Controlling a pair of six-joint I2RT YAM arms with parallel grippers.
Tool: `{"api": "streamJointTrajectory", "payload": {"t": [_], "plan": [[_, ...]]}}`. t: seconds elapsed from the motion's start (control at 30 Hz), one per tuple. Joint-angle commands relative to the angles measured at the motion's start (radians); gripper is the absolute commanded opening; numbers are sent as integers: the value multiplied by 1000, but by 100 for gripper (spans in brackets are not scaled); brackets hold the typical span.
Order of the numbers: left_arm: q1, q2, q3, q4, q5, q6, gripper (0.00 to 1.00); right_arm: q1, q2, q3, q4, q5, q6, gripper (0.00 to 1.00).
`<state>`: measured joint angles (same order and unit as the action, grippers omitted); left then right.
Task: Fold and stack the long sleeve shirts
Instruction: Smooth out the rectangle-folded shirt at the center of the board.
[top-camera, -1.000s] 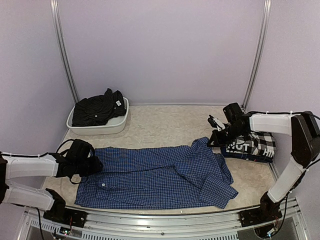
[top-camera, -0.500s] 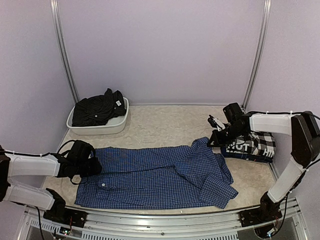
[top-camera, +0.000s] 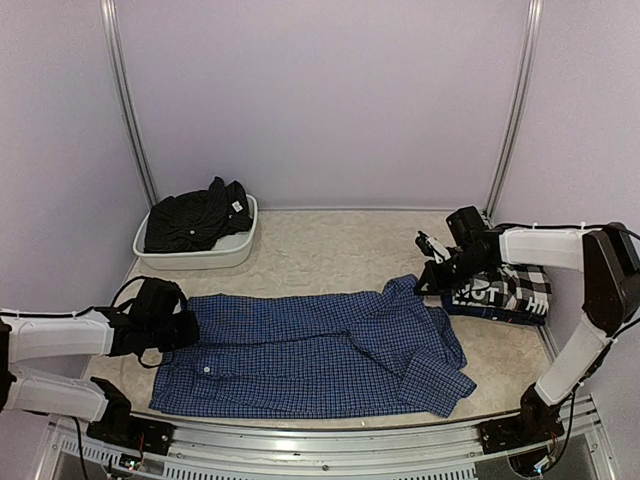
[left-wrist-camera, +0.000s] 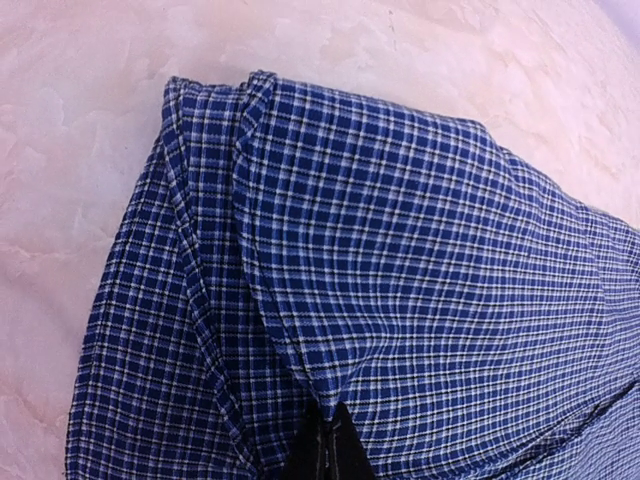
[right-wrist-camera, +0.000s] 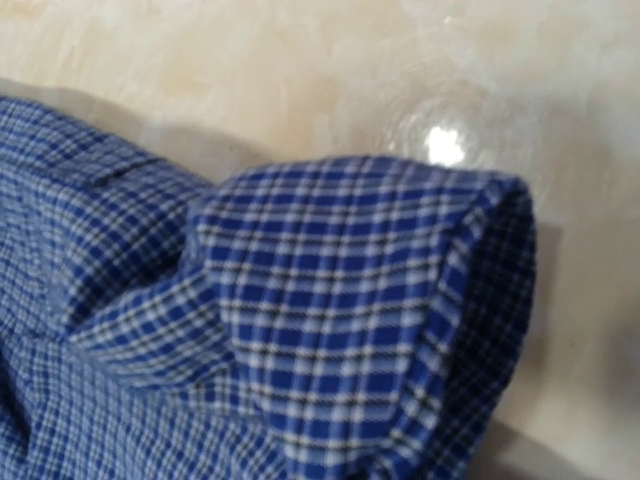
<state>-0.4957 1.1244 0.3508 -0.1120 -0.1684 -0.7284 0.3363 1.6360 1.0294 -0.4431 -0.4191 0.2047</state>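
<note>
The blue fine-check shirt (top-camera: 310, 355) lies spread flat across the front of the table. My left gripper (top-camera: 190, 328) is at its left edge. In the left wrist view its dark fingertips (left-wrist-camera: 325, 440) are pressed together on a ridge of the blue cloth (left-wrist-camera: 400, 260). My right gripper (top-camera: 430, 278) sits at the shirt's far right corner. A raised blue cuff (right-wrist-camera: 360, 310) fills the right wrist view and hides the fingers. The black-and-white check shirt (top-camera: 510, 290) with white lettering lies folded at the right edge. The plain black shirt (top-camera: 195, 220) is bunched in a tub.
A white tub (top-camera: 215, 258) stands at the back left with the black shirt in it. Bare beige tabletop (top-camera: 340, 245) runs between the tub and the right arm. Metal rails and purple walls close in the back and sides.
My left gripper has closed on the left edge of the blue shirt and shifted slightly. The right arm and the shirts have not moved.
</note>
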Motion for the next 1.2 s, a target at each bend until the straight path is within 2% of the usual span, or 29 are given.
{"api": "streamJointTrajectory", "payload": {"t": [0.0,0.3,0.5,0.67,0.77,0.93,1.03,1.17], "plan": [[14,-51,61,-58,-28,16,0,-10,-63,-30,-17,-48,17,0],[52,-100,114,-128,-21,49,0,-10,-83,-41,-50,-101,37,0],[61,-131,107,-134,-47,44,0,-10,-102,-48,-48,-202,51,0],[91,-145,103,-113,-39,49,0,-11,-118,-73,-69,-164,52,0],[93,-147,100,-101,-22,52,0,-10,-116,-112,-44,-143,62,9],[92,-137,92,-92,-7,57,0,-8,-123,-180,11,-129,75,34],[93,-141,85,-87,-1,55,0,-5,-139,-218,40,-143,88,43],[94,-146,76,-80,2,55,0,19,-177,-258,71,-147,113,48]]}}
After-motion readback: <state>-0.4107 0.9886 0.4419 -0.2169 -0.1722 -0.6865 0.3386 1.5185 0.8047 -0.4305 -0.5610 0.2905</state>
